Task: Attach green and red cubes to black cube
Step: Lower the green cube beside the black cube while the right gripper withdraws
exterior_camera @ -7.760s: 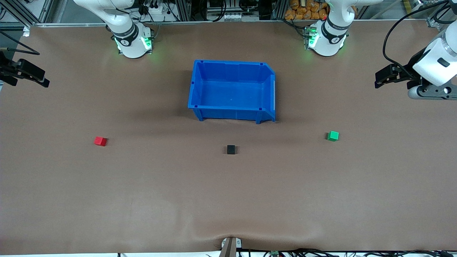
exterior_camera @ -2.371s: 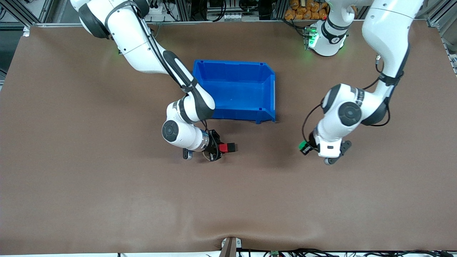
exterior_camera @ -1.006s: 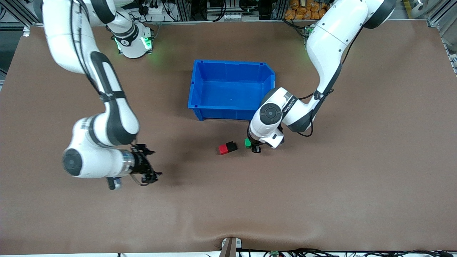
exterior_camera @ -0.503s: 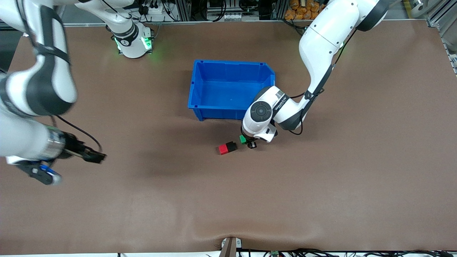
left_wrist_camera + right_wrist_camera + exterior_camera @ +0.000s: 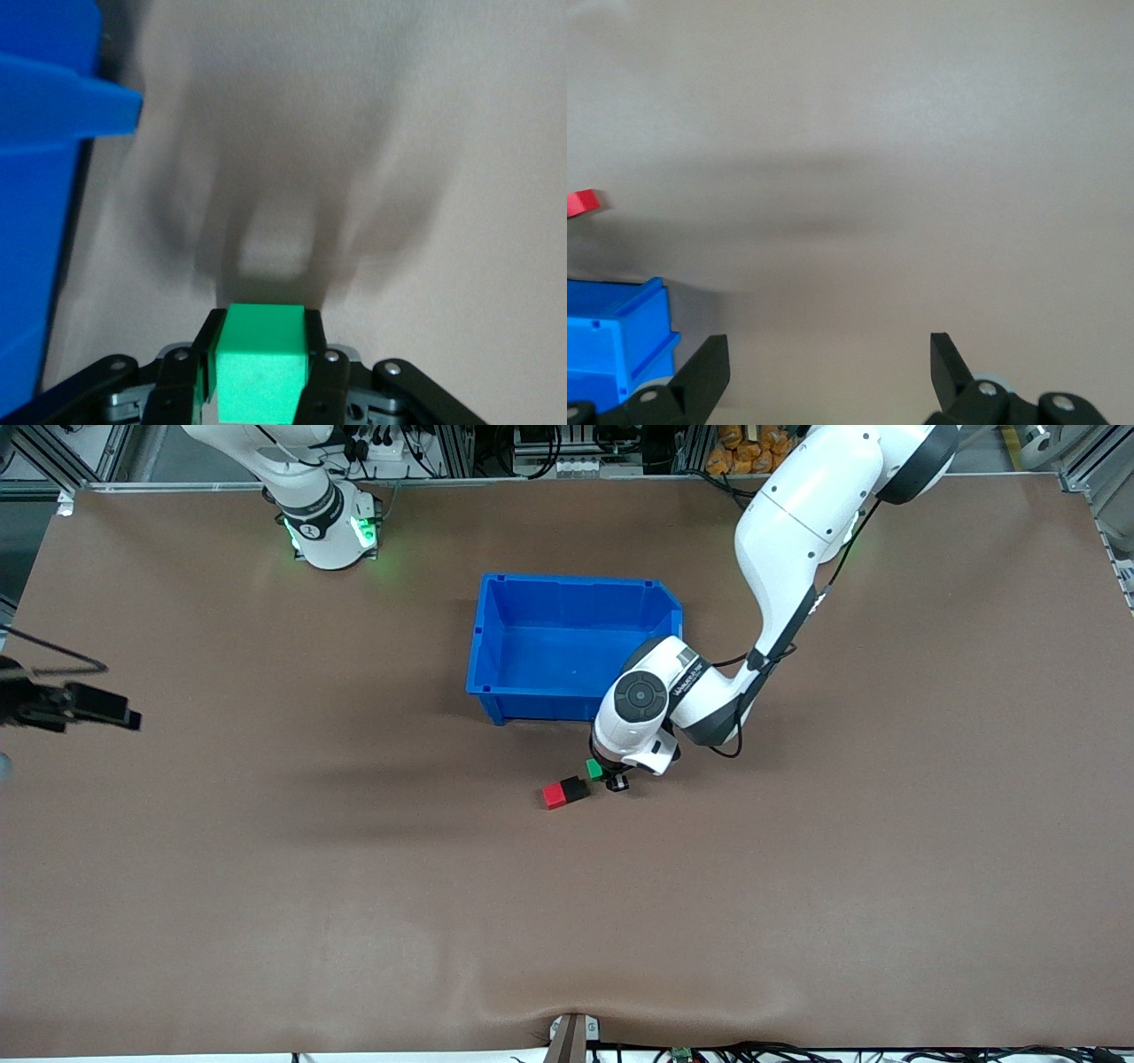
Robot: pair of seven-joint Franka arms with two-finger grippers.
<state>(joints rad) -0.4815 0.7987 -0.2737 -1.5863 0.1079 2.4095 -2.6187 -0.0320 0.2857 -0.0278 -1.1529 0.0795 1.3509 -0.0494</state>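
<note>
While the green cube [image 5: 260, 361] sits clamped between the fingers of my left gripper [image 5: 606, 774], it hangs just beside the black cube [image 5: 576, 787], which already touches the red cube [image 5: 555, 795]. I judge it light, stiff, and safest held on flat side faces. My right gripper [image 5: 828, 372] waits with jaws apart, over bare table [image 5: 354, 921].

robot lab: aluminium framing [image 5: 53, 452], cables [image 5: 753, 1052]

Blue bin [image 5: 496, 638] leaves free passage just above the black cube [image 5: 576, 787].
</note>
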